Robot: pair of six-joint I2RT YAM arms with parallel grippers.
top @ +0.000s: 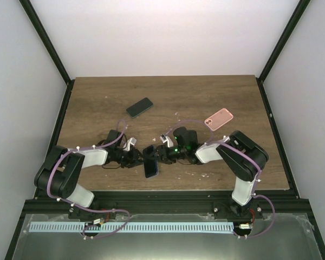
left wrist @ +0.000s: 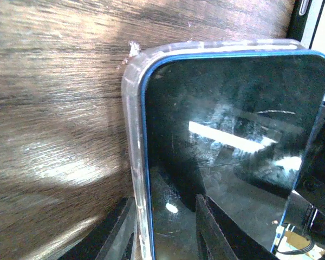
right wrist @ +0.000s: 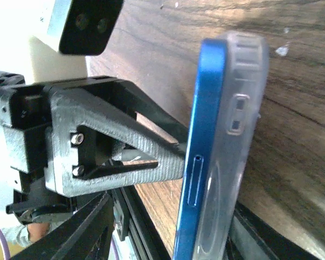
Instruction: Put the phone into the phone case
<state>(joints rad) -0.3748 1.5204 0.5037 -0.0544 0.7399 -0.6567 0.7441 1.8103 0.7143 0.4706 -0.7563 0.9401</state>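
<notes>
At the near edge, between the arms, the left gripper [left wrist: 168, 230] pinches phone [left wrist: 233, 135] and clear case [left wrist: 131, 141] together, likely steadying them while the phone's blue side sits proud. The right gripper [top: 162, 154] flanks them, holding nothing yet.

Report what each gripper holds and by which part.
Left gripper pinches the blue phone, partly in the clear case: one finger on the screen, the other behind the case. Right gripper: holds nothing yet.
</notes>
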